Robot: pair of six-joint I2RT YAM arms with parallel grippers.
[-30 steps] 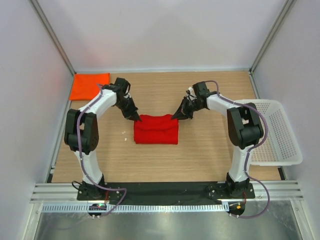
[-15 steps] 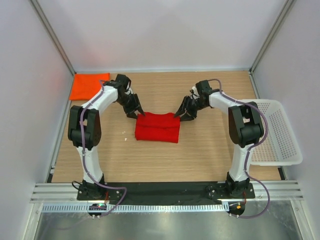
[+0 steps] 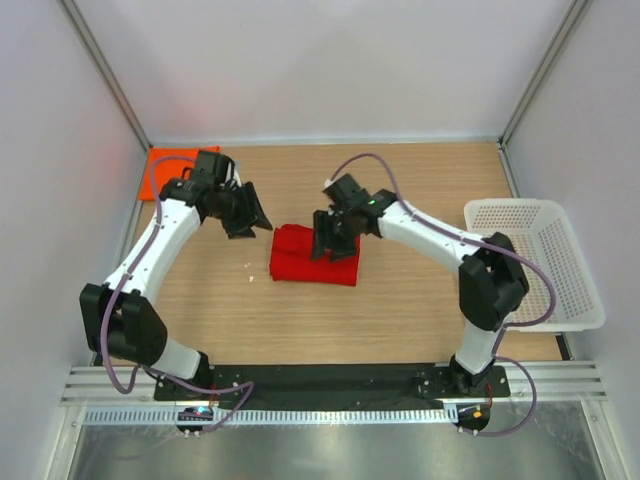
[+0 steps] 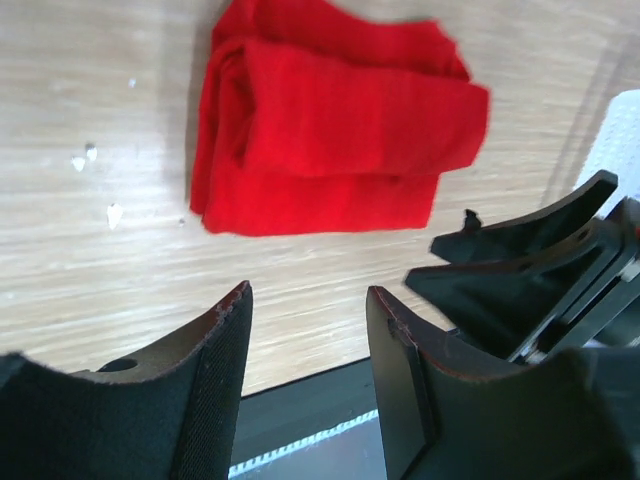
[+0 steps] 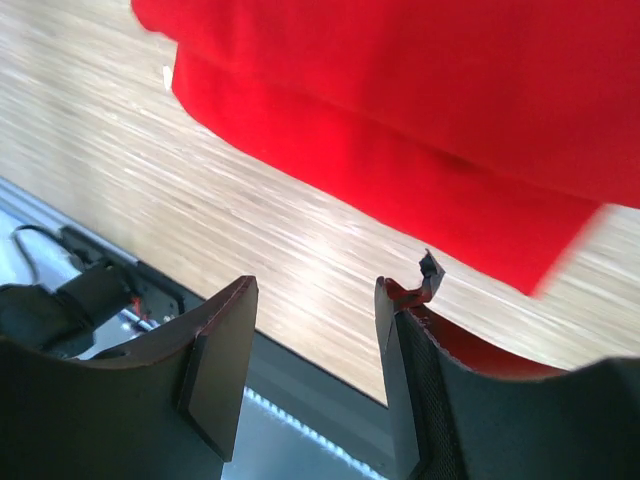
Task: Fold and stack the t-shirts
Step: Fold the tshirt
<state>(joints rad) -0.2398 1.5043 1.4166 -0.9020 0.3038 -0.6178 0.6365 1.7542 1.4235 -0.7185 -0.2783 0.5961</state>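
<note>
Red t-shirt (image 3: 300,264) lies folded mid-table (image 3: 400,300); orange t-shirt (image 3: 170,178) sits folded flat in the far-left corner, partly hidden by the left arm (image 3: 160,240). Left gripper (image 3: 254,222) has jaws apart and empty, just left of the red t-shirt. Right gripper (image 3: 328,246) has jaws apart and empty, over its far right part.

Red t-shirt (image 3: 295,262): deep red, plain, folded into compact thick rectangle, layered edges visible, lying flat at centre of worktop (image 3: 400,300). Orange t-shirt (image 3: 168,170): bright, folded flat, far-left corner, partly hidden. Shirts well apart, unstacked.
</note>
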